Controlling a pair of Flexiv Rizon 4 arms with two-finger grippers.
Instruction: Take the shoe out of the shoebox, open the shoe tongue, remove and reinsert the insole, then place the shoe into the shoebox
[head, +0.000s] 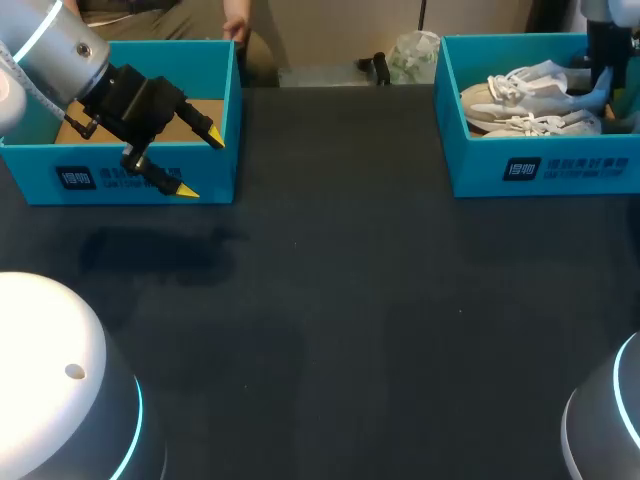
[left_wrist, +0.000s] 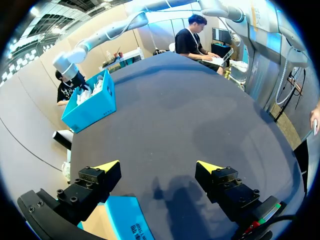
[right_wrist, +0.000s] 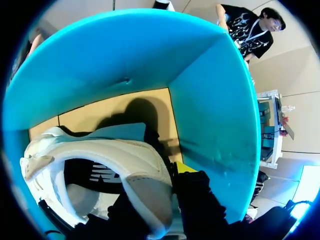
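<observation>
The last step is in hand: placing the shoe into the shoebox. The box stands at the far right of the bench, and the head view shows a second shoe lying beside the first. The right gripper is down inside the box at the shoe's heel, close to the box's right wall. Whether it pinches the heel cannot be told.

The left gripper hangs spread wide and empty over the near wall of the left box, which shows only a bare cardboard floor.

The next move likely calls for opening the fingers to let go of the shoe, then a lift of the empty gripper high enough to clear the wall.

The bench is dark and matte. The open stretch between the two boxes looks like it was ample room for the tongue and insole work.
</observation>
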